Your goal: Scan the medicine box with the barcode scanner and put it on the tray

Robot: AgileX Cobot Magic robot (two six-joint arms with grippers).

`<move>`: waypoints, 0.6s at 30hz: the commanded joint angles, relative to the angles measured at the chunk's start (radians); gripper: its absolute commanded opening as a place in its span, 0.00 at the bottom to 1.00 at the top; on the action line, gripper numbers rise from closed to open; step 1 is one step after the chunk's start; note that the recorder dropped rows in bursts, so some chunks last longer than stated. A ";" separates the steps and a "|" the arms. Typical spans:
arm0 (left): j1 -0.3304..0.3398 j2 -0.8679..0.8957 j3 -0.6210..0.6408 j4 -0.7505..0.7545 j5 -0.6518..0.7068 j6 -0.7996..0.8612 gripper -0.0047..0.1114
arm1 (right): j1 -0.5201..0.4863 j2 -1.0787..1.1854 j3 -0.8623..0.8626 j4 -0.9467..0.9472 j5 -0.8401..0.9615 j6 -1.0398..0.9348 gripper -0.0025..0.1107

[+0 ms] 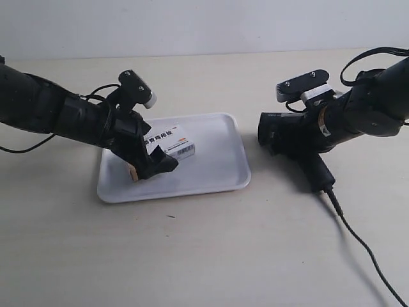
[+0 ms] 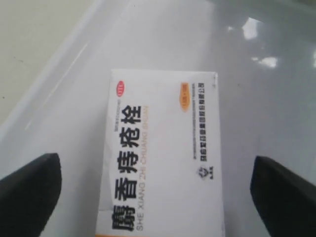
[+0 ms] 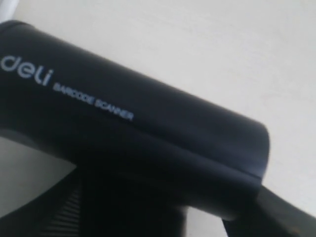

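The medicine box (image 1: 171, 144), white with black Chinese lettering, lies inside the white tray (image 1: 217, 176). My left gripper (image 1: 148, 167) hangs low over the tray at the box's near end. In the left wrist view the medicine box (image 2: 163, 158) sits between the two dark fingertips (image 2: 29, 192), with a gap of bare tray (image 2: 256, 74) on each side, so my left gripper (image 2: 157, 197) is open. To the right of the tray, my right gripper (image 1: 301, 146) is shut on the black barcode scanner (image 1: 276, 133). The barcode scanner (image 3: 123, 123) fills the right wrist view, hiding most of my right gripper (image 3: 163, 217).
The scanner's dark cable (image 1: 361, 240) trails over the tabletop toward the exterior view's lower right corner. A pale wall runs along the back of the beige table (image 1: 192, 256).
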 commanded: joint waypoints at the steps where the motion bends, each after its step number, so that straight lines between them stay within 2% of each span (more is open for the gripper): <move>1: 0.000 -0.079 -0.003 0.110 0.048 -0.106 0.95 | -0.002 -0.031 -0.006 0.025 -0.063 0.039 0.75; 3: 0.000 -0.132 -0.003 0.213 0.068 -0.211 0.95 | -0.002 -0.083 -0.006 0.023 -0.031 0.039 0.81; 6: 0.004 -0.220 -0.003 0.371 0.104 -0.390 0.94 | -0.002 -0.197 -0.006 0.033 0.087 0.039 0.82; 8: 0.011 -0.281 -0.003 0.458 0.148 -0.498 0.94 | 0.002 -0.280 -0.006 0.060 0.153 0.034 0.80; 11: 0.027 -0.381 -0.003 0.532 0.243 -0.602 0.91 | 0.033 -0.448 -0.006 0.142 0.266 -0.061 0.70; 14: 0.048 -0.460 0.018 0.533 0.329 -0.622 0.76 | 0.079 -0.613 0.004 0.245 0.296 -0.159 0.52; 18: 0.072 -0.564 0.106 0.471 0.285 -0.638 0.36 | 0.120 -0.806 0.050 0.271 0.299 -0.188 0.28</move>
